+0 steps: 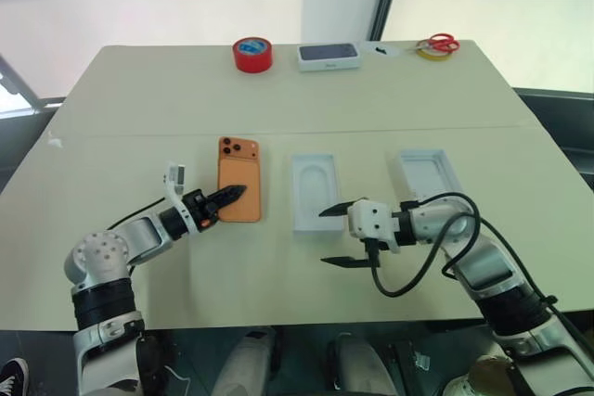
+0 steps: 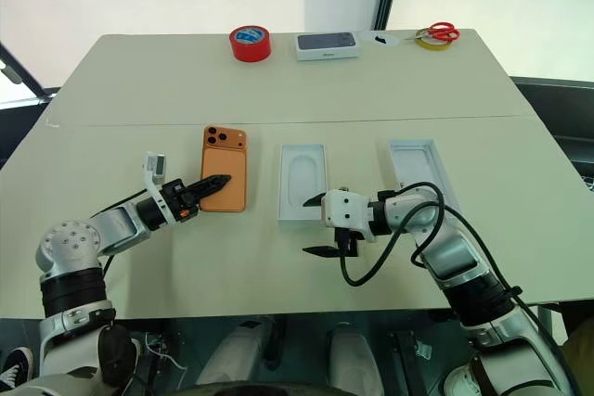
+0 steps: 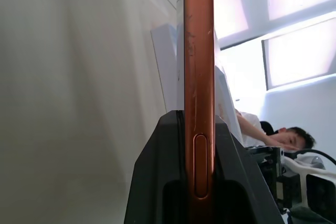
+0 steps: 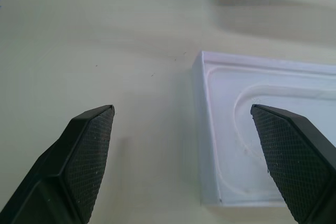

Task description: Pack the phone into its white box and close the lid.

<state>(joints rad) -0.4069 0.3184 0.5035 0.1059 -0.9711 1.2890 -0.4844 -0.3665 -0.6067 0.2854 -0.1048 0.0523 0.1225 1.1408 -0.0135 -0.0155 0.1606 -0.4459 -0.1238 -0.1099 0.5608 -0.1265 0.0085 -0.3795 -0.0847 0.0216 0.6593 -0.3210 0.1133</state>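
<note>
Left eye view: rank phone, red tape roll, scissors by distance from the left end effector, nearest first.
1. Phone: gripped in the left end effector.
2. Red tape roll: far edge of the table, ahead.
3. Scissors: far right corner.

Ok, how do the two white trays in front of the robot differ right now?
The flat white insert lies in the middle, beside the phone; the other white tray lies farther right. The insert has an oval recess; the other tray shows a plainer rectangular hollow. The open right end effector sits just before the insert, not the other tray. Both are white, rectangular and flat on the table.
</note>
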